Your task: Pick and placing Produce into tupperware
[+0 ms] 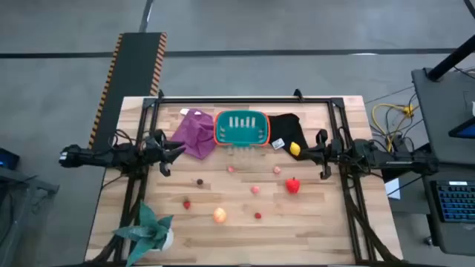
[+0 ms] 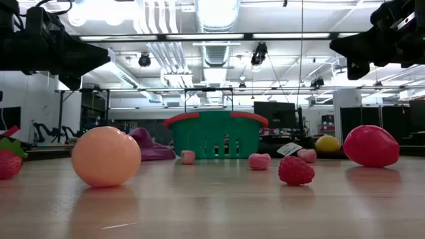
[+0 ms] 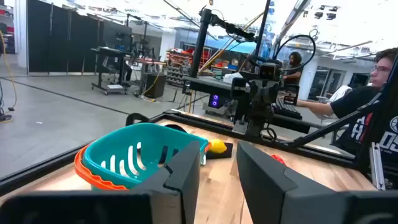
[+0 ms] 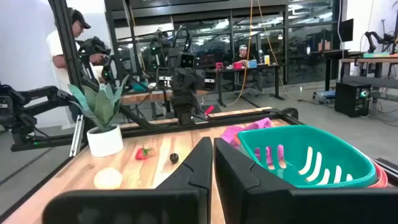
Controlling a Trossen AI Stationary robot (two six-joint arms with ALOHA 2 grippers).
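Light wooden plank table (image 1: 326, 230) with black metal frame rails. Crumpled purple cloth (image 1: 194, 132) lies toward the table's far edge, left of centre. Crumpled black cloth (image 1: 286, 126) at the far edge, right of centre. Green spiky plant in a small white pot (image 1: 152, 230) stands at the near left corner, well apart from both cloths.

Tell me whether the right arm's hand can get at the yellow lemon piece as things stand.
Probably yes. The lemon lies on the black cloth right beside the right hand, which hovers above the table, and nothing sits on or over it. The fingers look nearly closed, so they would need opening first.
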